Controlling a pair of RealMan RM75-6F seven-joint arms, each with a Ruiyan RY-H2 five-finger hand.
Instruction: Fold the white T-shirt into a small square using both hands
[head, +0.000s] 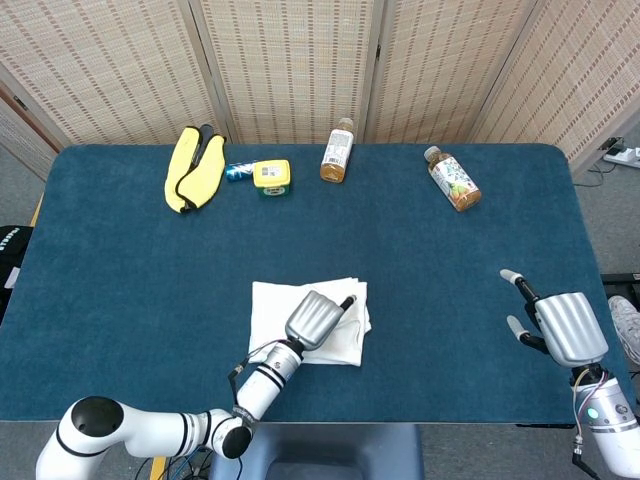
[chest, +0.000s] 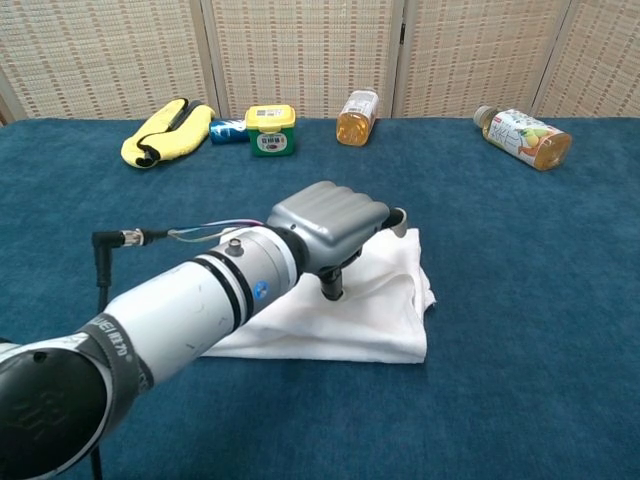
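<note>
The white T-shirt (head: 275, 310) (chest: 390, 305) lies folded into a small, roughly square pad on the blue table, near the front middle. My left hand (head: 312, 319) (chest: 325, 222) is over the pad's right half, back upward, holding nothing. Its thumb (chest: 330, 288) points down onto the cloth, and one fingertip (chest: 398, 215) reaches toward the far edge but stays over the cloth. Most of the shirt's left part is hidden behind the forearm in the chest view. My right hand (head: 562, 325) hovers far to the right, near the table's front right corner, fingers apart and holding nothing.
Along the back edge lie a yellow cloth (head: 193, 166) (chest: 160, 131), a small yellow-lidded jar (head: 271, 176) (chest: 271, 129) with a blue item beside it, an amber bottle (head: 337, 151) (chest: 356, 116) and a tea bottle on its side (head: 452, 179) (chest: 522, 136).
</note>
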